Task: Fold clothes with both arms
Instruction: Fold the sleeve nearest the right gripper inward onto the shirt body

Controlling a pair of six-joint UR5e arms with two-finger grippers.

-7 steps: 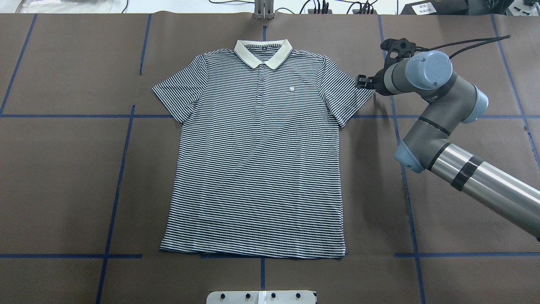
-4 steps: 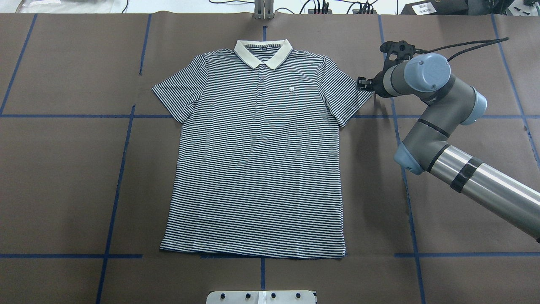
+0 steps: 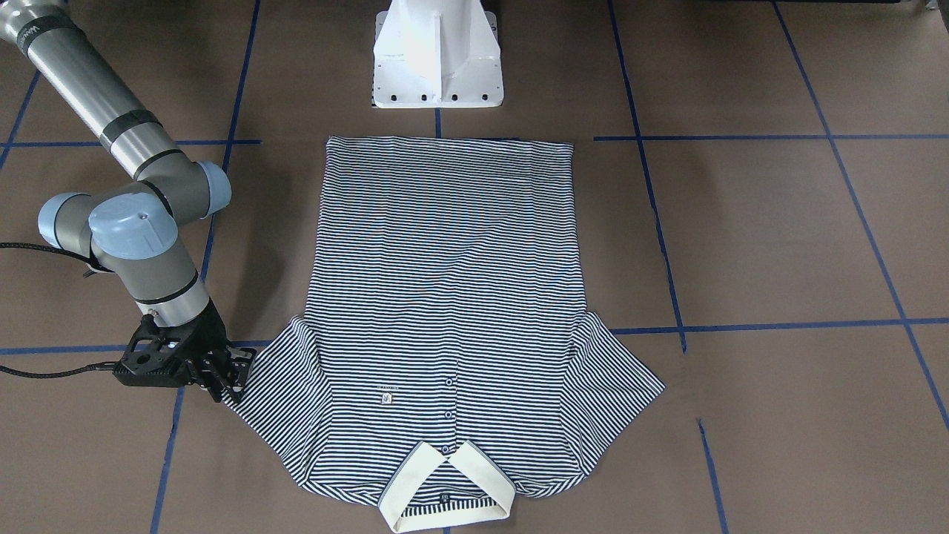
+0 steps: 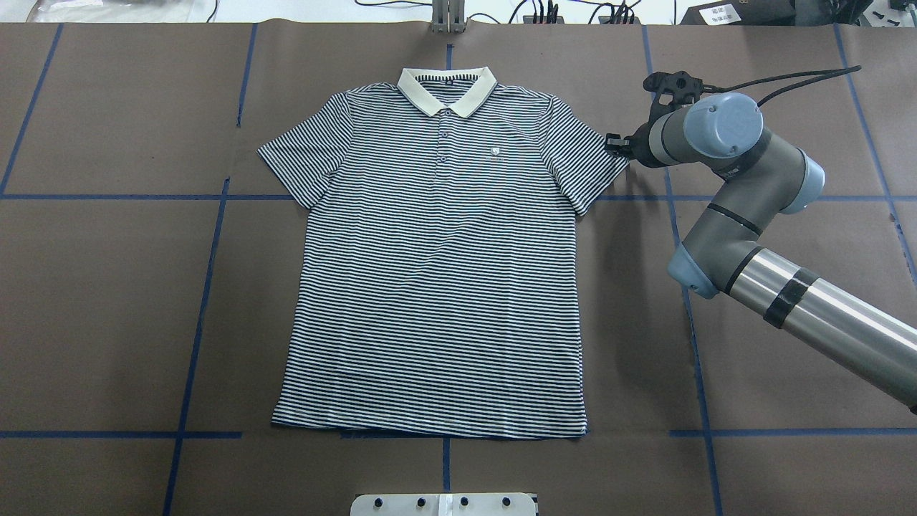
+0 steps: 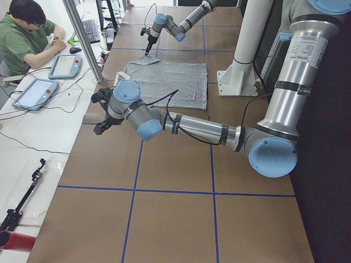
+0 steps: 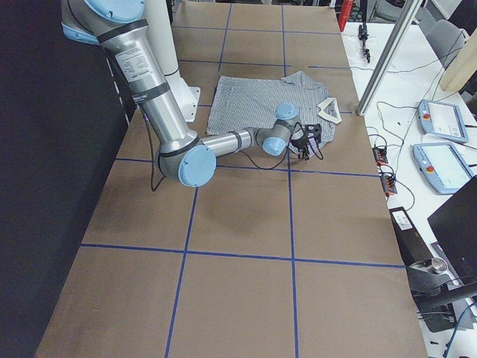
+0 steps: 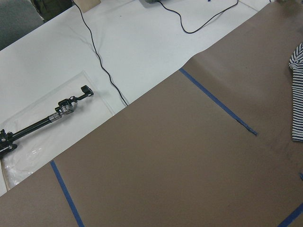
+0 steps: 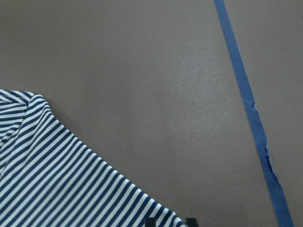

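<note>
The striped polo shirt (image 4: 437,287) lies flat and face up in the middle of the bench (image 4: 107,322). Its collar (image 4: 448,89) points away from the robot and both sleeves are spread. The right tool (image 3: 226,374) is low at the outer hem of the sleeve (image 4: 587,161) on the robot's right. In the right wrist view its two black fingertips (image 8: 150,221) stand slightly apart, one over the striped cloth, the other just beyond the hem. They grip nothing, and the sleeve lies flat. The left tool (image 5: 101,112) shows only in the side view, above the bench's left end, well apart from the shirt. How far open it is I cannot tell.
</note>
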